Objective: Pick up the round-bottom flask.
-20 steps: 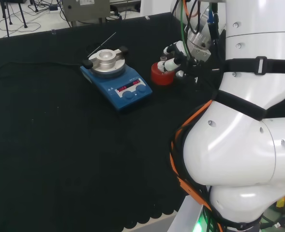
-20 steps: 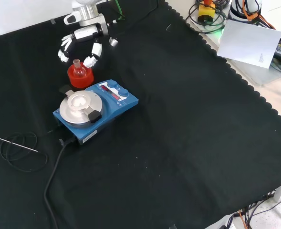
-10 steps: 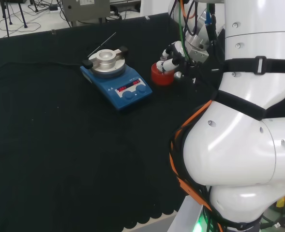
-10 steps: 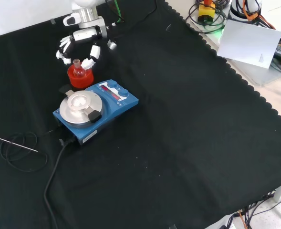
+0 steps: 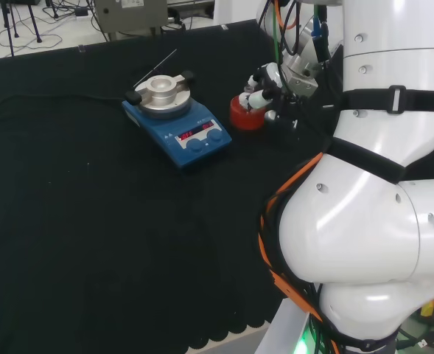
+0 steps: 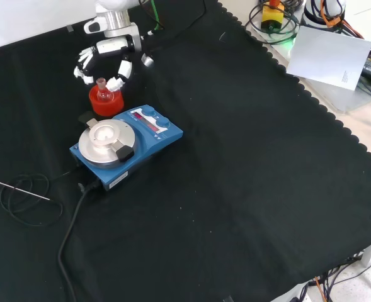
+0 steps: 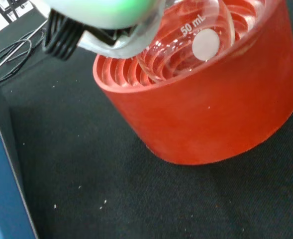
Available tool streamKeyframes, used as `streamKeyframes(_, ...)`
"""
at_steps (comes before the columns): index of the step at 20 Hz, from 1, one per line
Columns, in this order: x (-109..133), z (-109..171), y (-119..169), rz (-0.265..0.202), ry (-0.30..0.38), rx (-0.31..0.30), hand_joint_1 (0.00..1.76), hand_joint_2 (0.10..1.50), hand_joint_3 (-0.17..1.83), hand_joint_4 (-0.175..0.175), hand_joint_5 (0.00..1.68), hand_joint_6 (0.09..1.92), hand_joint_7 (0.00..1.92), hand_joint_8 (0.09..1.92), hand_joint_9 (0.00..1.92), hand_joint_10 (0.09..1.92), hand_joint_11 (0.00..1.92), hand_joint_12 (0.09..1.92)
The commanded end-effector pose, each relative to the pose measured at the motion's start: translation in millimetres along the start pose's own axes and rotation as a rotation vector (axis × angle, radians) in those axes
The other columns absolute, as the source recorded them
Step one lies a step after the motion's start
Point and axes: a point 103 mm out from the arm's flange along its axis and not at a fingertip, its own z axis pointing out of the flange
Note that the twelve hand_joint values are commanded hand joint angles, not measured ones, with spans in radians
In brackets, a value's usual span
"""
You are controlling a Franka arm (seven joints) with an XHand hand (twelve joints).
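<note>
Robot hand closer than a second ago, fingers curved either side of the neck without closing, round-bottom flask seated in red ribbed stand, beside blue stirrer.

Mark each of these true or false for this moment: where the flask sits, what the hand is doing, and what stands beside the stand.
1. The round-bottom flask sits in the red ribbed stand. True.
2. The hand has lifted the flask clear of the stand. False: in the wrist view the flask's bulb rests inside the stand's ribbed hollow.
3. The hand's fingers are curled on either side of the flask's neck. True.
4. A blue hotplate stirrer stands next to the stand. True.
5. The flask is full of dark liquid. False: the glass looks clear, and the stand's red ribs show through it.
6. The stand sits on the stirrer's metal plate. False: it stands on the black cloth beside the stirrer.
</note>
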Motion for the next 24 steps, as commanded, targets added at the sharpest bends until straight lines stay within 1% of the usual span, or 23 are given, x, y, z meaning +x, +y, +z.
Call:
streamKeyframes(1, -0.2, -2.3, 1.5, 0.001, -0.003, -0.009, 1.02, 0.57, 0.69, -0.076, 0.78, 0.71, 0.38, 0.66, 0.54, 0.69, 0.19, 1.34)
streamKeyframes(7, -0.3, -2.3, 2.3, 0.004, -0.006, -0.009, 1.02, 0.59, 0.70, -0.092, 0.88, 0.74, 0.40, 0.66, 0.56, 0.68, 0.23, 1.34)
streamKeyframes(15, -0.9, 0.1, 3.2, 0.002, -0.009, -0.015, 1.02, 0.60, 0.71, -0.096, 0.90, 0.75, 0.41, 0.67, 0.58, 0.68, 0.25, 1.33)
streamKeyframes(22, 5.2, 2.4, 5.4, -0.010, -0.005, -0.014, 1.02, 0.61, 0.71, -0.099, 0.91, 0.76, 0.43, 0.67, 0.59, 0.68, 0.26, 1.33)
streamKeyframes(24, 6.2, 3.1, 5.9, -0.007, -0.012, -0.015, 1.03, 0.61, 0.71, -0.099, 0.90, 0.76, 0.43, 0.67, 0.59, 0.68, 0.26, 1.32)
